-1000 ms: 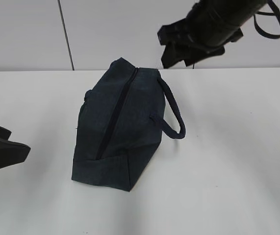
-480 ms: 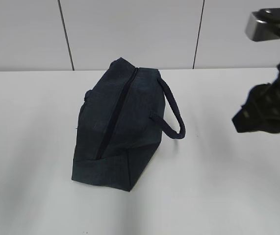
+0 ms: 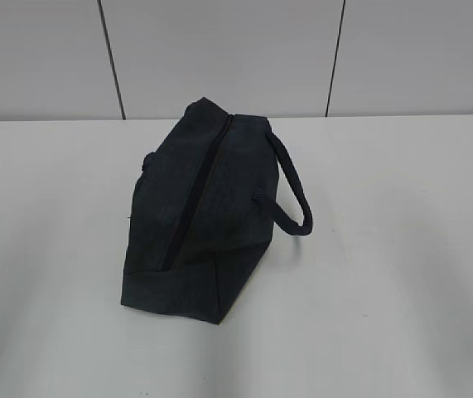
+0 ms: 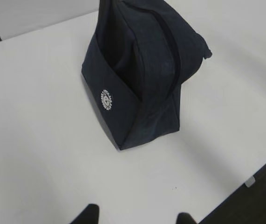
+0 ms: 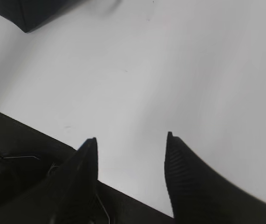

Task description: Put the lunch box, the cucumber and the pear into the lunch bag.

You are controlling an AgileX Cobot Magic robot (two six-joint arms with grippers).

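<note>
Standing zipped on the white bench [image 3: 402, 274]: lunch bag [image 3: 199, 215] (handle [image 3: 294, 195] lying sideways); left claw [image 4: 137, 218] and right claw [image 5: 130, 154] both wide, empty.

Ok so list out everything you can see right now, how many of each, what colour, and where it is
Lunch bag: one, dark navy, middle of the table, zipper closed along the top.
Strap handle: one, dark navy, looping off the bag's right side in the exterior view.
Round logo: one, white, on the bag's end panel in the left wrist view.
Table: one, white, under the bag.
Wall panels: pale grey with dark seams, behind the table.
Lunch box, cucumber, pear: none visible in any view.
Left gripper: one, black, jaws apart, only the tips at the bottom of the left wrist view, empty.
Right gripper: one, black, jaws apart, over the table's edge, empty.
</note>
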